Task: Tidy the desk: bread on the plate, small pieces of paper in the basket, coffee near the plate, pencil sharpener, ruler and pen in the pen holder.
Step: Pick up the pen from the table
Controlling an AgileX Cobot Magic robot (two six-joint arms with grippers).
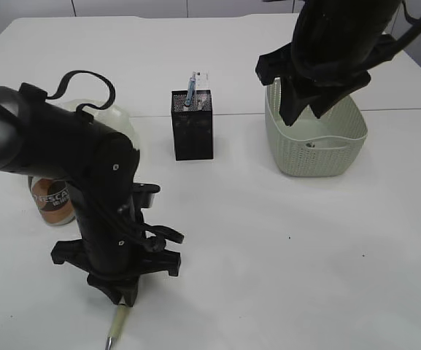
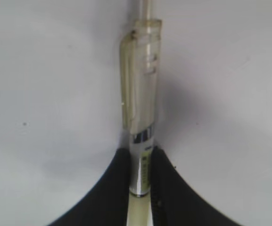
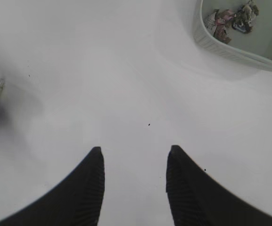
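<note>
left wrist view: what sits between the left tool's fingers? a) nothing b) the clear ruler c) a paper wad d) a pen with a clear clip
d, the left tool has its two dark fingers closed against the barrel of the pen, whose clear clip lies over the white desk.

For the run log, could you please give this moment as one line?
left gripper: shut on pen | right gripper: open, empty, above desk | basket: paper inside

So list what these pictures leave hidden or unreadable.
- Plate: exterior view, mostly behind the left arm; bread unseen.
- Coffee: exterior view, half covered by that arm.
- Basket contents: right wrist view, cut by the edge, blurred.
- Pen ends: left wrist view, cropped above, hidden below between the left hand's fingers.
</note>
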